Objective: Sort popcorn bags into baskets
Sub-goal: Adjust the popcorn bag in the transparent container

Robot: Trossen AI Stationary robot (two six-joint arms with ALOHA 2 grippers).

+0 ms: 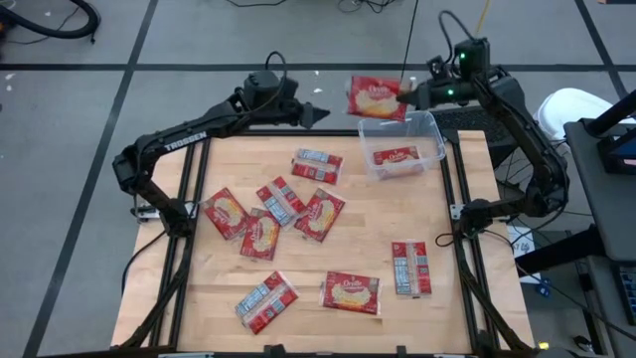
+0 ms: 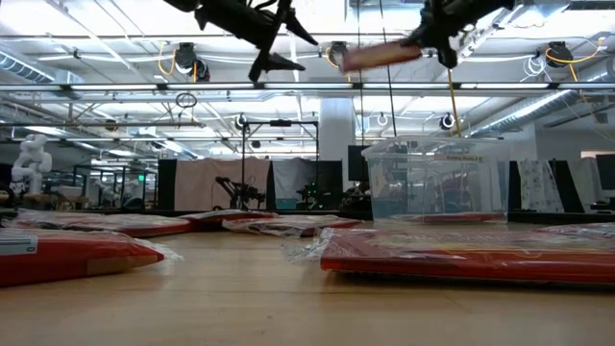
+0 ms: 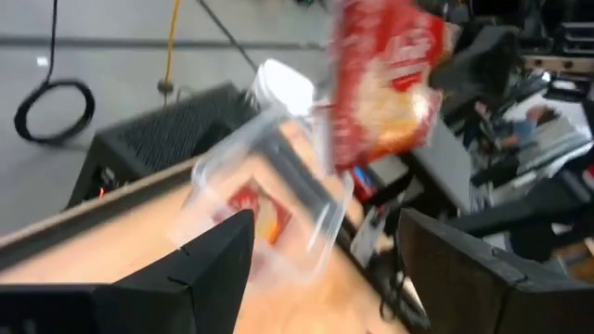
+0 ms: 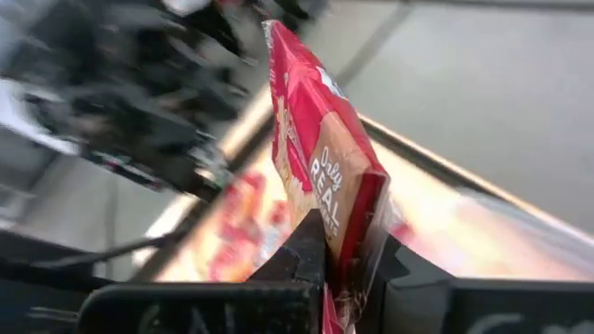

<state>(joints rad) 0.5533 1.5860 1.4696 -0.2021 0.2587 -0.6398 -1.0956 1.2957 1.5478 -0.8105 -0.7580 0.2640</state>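
My right gripper (image 1: 405,95) is shut on a red popcorn bag (image 1: 376,97), held in the air over the table's far edge, just beyond the far left corner of the clear basket (image 1: 400,147). One popcorn bag (image 1: 396,156) lies flat inside the basket. My left gripper (image 1: 320,114) hangs open in the air to the left of the held bag, with nothing between its fingers. The left wrist view shows the held bag (image 3: 385,83) ahead of the open fingers, above the basket (image 3: 269,186). My right gripper pinches the bag's right-hand end (image 4: 345,250) between its two fingers. The fingers come from the table's right, slanting a little downward. The bag (image 2: 375,55) sticks out from the fingers toward the left, nearly level, lifted clear of basket and table.
Several more red bags lie flat on the wooden table, among them a cluster left of centre (image 1: 281,199), one behind it (image 1: 318,164), two near the front edge (image 1: 265,301) (image 1: 351,292) and one at the right (image 1: 409,268).
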